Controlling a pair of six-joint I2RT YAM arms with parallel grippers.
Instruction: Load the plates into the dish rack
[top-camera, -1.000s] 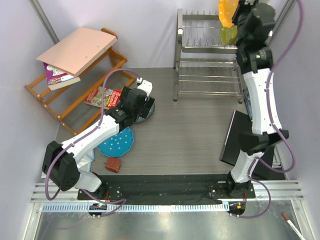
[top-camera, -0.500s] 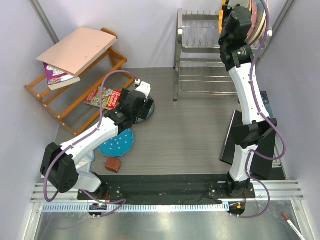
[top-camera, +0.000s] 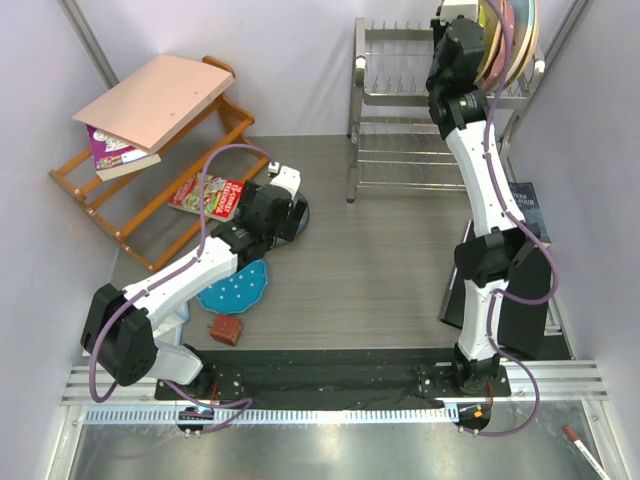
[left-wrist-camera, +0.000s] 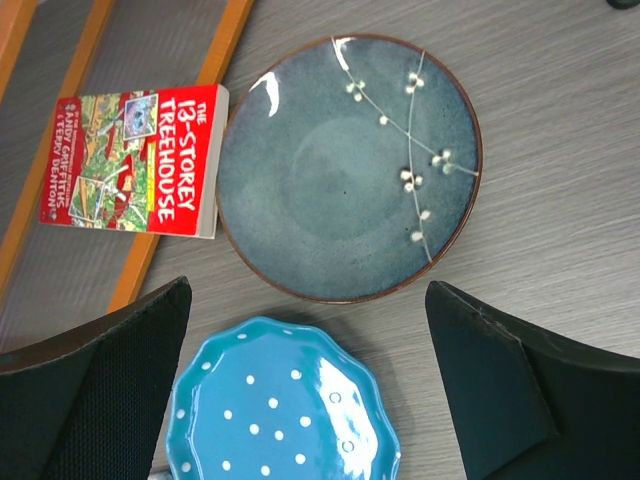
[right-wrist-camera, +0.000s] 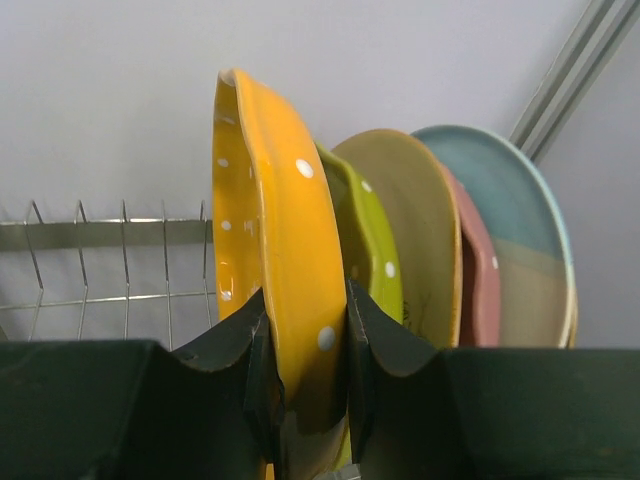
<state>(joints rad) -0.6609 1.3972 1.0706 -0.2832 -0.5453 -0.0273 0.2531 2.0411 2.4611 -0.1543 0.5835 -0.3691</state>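
Note:
My right gripper (right-wrist-camera: 305, 370) is shut on the rim of the orange dotted plate (right-wrist-camera: 270, 230), which it holds on edge at the top tier of the chrome dish rack (top-camera: 400, 130). The lime green dotted plate (right-wrist-camera: 368, 240) stands right behind it. In the top view the right gripper (top-camera: 458, 45) is at the rack's top right. My left gripper (left-wrist-camera: 308, 330) is open and empty above the table, over the gap between the dark grey-blue speckled plate (left-wrist-camera: 345, 165) and the blue dotted plate (left-wrist-camera: 285, 410). Both lie flat; the blue plate also shows in the top view (top-camera: 235, 285).
Plain cream (right-wrist-camera: 420, 230), pink (right-wrist-camera: 478, 270) and pale blue (right-wrist-camera: 510, 220) plates stand behind the green one. A red book (left-wrist-camera: 130, 160) lies against the dark plate. The slanted wooden shelf (top-camera: 150, 190) is far left, a small brown block (top-camera: 226, 330) near front, and a black board (top-camera: 470, 270) by the right arm.
My right wrist has swung left across the rack top with the orange plate, which now stands beside the lime green plate. The left arm has barely shifted.

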